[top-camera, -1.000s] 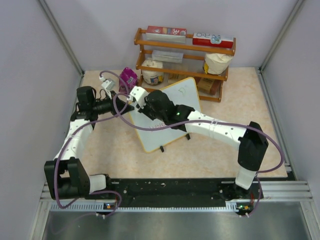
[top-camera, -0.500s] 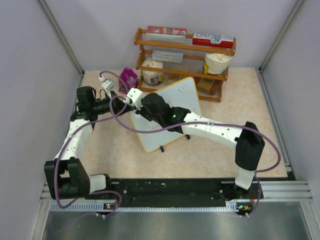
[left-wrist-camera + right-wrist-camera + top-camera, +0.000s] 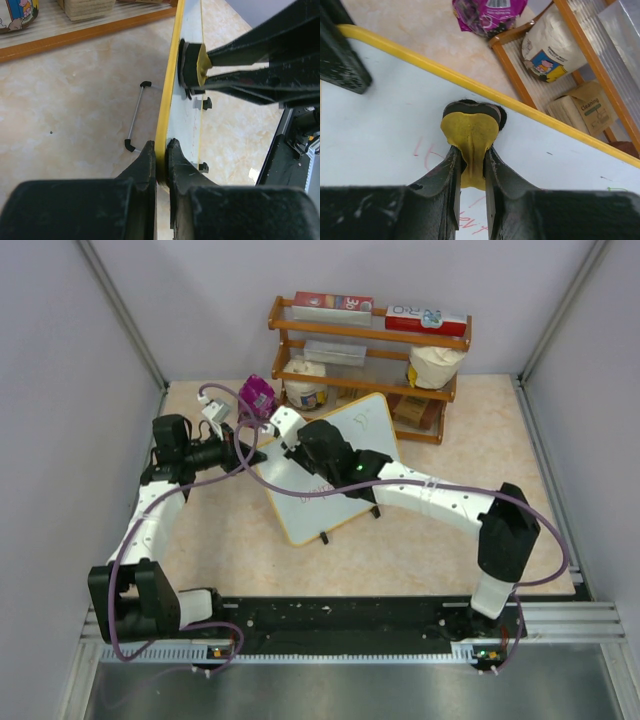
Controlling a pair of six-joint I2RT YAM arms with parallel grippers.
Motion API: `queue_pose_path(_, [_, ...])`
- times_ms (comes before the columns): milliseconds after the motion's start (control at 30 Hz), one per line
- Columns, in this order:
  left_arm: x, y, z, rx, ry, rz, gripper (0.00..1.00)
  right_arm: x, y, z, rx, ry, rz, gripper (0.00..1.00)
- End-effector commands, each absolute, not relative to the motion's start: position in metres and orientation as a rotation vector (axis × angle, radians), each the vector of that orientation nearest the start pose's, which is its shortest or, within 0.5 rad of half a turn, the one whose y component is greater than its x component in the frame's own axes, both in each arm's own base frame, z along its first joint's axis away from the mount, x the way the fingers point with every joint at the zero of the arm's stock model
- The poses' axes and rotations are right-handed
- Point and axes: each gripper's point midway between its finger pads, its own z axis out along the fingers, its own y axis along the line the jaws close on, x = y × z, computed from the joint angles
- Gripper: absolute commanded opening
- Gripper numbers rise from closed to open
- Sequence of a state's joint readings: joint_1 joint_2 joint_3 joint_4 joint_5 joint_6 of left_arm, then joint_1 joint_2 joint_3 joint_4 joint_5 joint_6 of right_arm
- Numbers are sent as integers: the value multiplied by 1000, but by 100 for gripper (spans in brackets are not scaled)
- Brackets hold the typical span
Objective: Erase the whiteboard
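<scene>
Whiteboard (image 3: 372,430) stays pinched in my left gripper (image 3: 159,165). My right gripper (image 3: 470,165), squeezing the eraser (image 3: 470,127), just slid a bit right along the top edge. Red marks (image 3: 427,155) remain, so more wiping is needed.

Bright even light, blurred near edges.

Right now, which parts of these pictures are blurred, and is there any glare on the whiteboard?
Top external: even light, a soft patch of glare on the whiteboard. Left wrist: the left gripper is soft near the lens. Right wrist: the right gripper blurs low down, while the eraser is sharp.
</scene>
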State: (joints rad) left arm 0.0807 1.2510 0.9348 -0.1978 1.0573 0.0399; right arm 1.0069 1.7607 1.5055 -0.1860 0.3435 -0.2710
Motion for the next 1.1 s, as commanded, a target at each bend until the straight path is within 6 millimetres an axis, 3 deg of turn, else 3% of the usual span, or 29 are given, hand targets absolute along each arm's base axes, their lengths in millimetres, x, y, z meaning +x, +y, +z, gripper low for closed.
queue_pose_path(0, [318, -122, 215, 712, 1816, -862, 0, 370, 354, 248, -857, 1736, 10, 0])
queue_pose_path(100, [318, -122, 217, 716, 1810, -858, 0, 372, 345, 247, -851, 1745, -3, 0])
queue_pose_path(267, [319, -122, 217, 714, 1810, -861, 0, 365, 352, 239, -871, 1773, 50, 0])
queue_pose_path(500, [319, -122, 217, 706, 1814, -863, 0, 339, 382, 206, -978, 1806, 119, 0])
queue_pose_path(767, [320, -122, 218, 703, 1812, -863, 0, 302, 419, 186, -1092, 1786, 197, 0])
queue_pose_path(967, [319, -123, 217, 707, 1812, -865, 0, 285, 433, 173, -1141, 1786, 221, 0])
queue_pose_path(1067, [318, -123, 218, 709, 1808, -863, 0, 286, 431, 168, -1139, 1794, 200, 0])
